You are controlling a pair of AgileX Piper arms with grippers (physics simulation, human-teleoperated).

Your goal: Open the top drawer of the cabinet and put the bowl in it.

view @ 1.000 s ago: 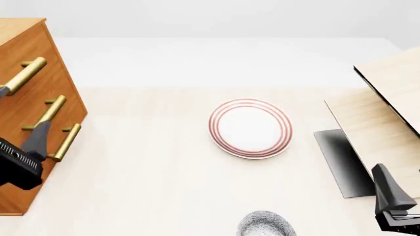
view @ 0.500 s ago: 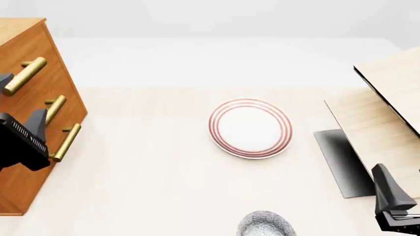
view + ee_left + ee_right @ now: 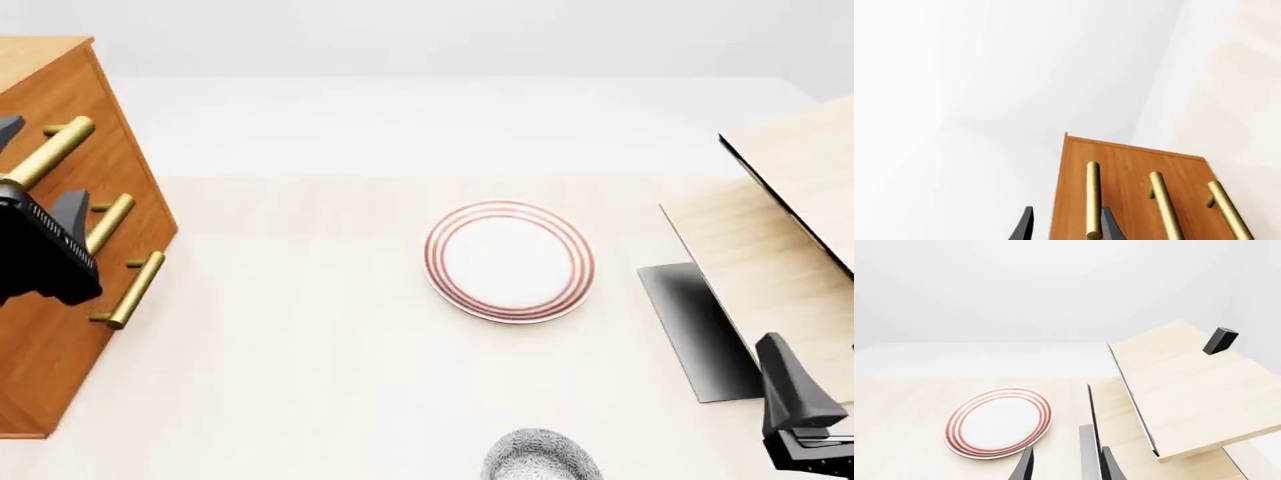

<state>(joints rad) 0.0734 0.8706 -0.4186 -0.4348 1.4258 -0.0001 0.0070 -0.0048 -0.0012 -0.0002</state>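
While the left gripper (image 3: 30, 175) sits with parted jaws straddling the top drawer's (image 3: 60, 125) handle (image 3: 48, 155) on the cabinet (image 3: 67, 330), the bowl (image 3: 539, 457) rests well away from the cabinet, in front of the plate (image 3: 509, 260). Narrowly parted, the right gripper (image 3: 1063, 467) holds nothing.

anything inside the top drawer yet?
Cannot tell: the top drawer is shut flush in the cabinet, hiding its interior. The bowl sits on the table, outside it.
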